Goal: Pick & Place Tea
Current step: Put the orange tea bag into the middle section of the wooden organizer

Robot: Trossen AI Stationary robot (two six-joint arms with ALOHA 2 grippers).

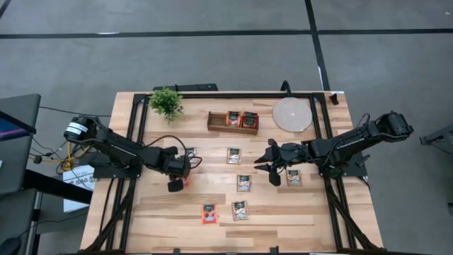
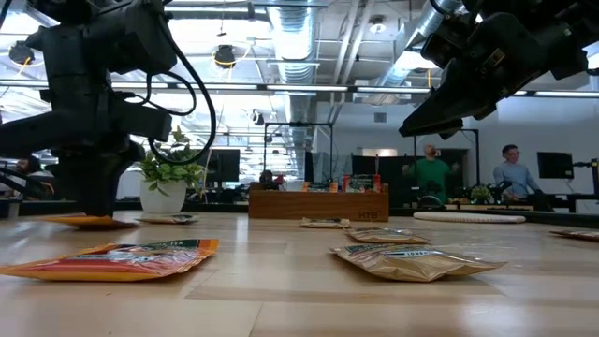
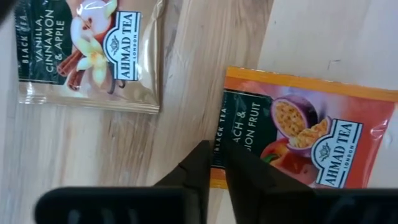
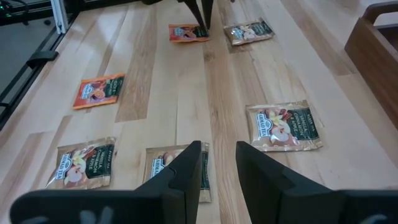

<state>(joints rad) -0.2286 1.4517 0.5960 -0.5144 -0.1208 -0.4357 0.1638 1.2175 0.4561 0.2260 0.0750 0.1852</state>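
Small flat tea sachets lie scattered on the wooden table. A red-orange sachet [image 3: 298, 134] lies flat toward the table's left, and my left gripper [image 3: 216, 171] stands over its dark-band end, pointing down, its fingers nearly together. A pale sachet [image 3: 87, 50] lies just beside it. More pale sachets [image 1: 244, 183] and another red-orange one [image 1: 209, 212] lie toward the middle and near edge. My right gripper [image 1: 272, 168] hangs open above the table right of centre, holding nothing, with a pale sachet [image 4: 283, 126] ahead of it. My left gripper comes from above, pointing steeply down, and closes over the red-orange sachet's dark-band end [image 3: 229, 140], at its short edge. The edge shows in the narrow gap between the two fingers. The sachet lies flat on the table.
A brown wooden tray [image 1: 233, 121] with sachets in it stands at the far middle. A round pale disc [image 1: 292, 114] lies to its right, and a potted plant [image 1: 167, 103] stands at the far left. Black frame rails run along both table sides.
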